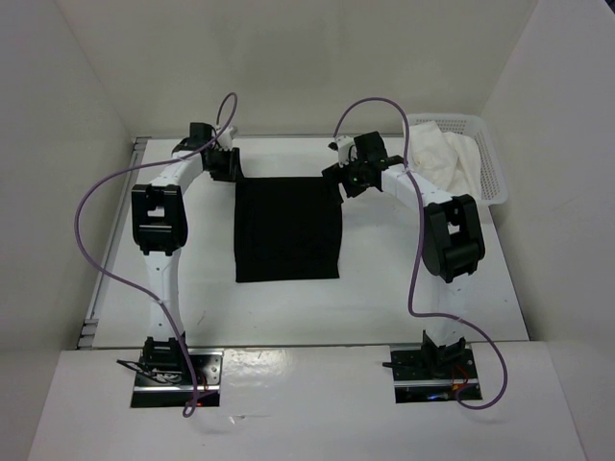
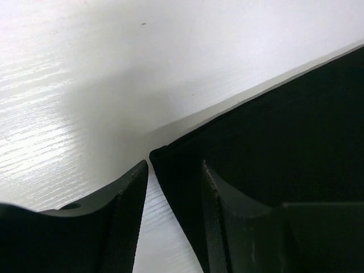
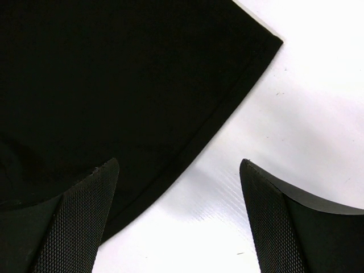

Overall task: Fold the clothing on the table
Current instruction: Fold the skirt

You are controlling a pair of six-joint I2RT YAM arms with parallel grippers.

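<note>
Left gripper point(image 1: 223, 163): I log it at the far left corner of the clothing point(image 1: 288, 230); in its wrist view the fingers point(image 2: 131, 193) stand partly apart, astride that corner with bare table showing in the gap, nothing pinched; right gripper point(image 1: 351, 178): at the far right corner, jaws spread wide; one textured pad point(image 3: 85, 210) hangs over the black fabric, the other over bare white surface, and the hemmed edge runs between them; whether the pads touch down I cannot tell.

Enclosure walls point(image 1: 288, 58): plain white panels on three sides; table point(image 1: 384, 288): flat white top with a faint wood-grain sheen in the left wrist view, glossy near the arm bases; metal rail point(image 1: 96, 298) along its left edge.

Clothing: plain black, roughly rectangular, lying flat around the middle of the table between the two arms, a stitched hem visible at the right edge.

Basket point(image 1: 495, 163): white mesh plastic, far right corner, beside the right arm; white cloth point(image 1: 442, 158) bundled inside it.

Cables point(image 1: 86, 221): purple, one looping off each arm.
</note>
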